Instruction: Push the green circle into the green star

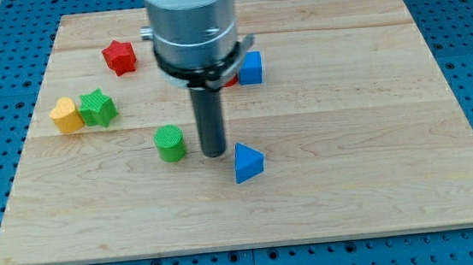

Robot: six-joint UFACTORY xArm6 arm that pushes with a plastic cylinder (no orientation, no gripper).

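The green circle (170, 143) lies left of the board's middle. The green star (98, 108) lies up and to the left of it, touching the yellow heart (67, 115) on its left. My tip (214, 154) rests on the board just to the right of the green circle, with a small gap between them. The blue triangle (248, 162) lies just to the right of and below my tip.
A red star (118, 57) lies near the top left. A blue cube (251, 68) sits right of the arm's body, with a red block (229, 81) partly hidden behind the arm. The wooden board (391, 136) has blue pegboard around it.
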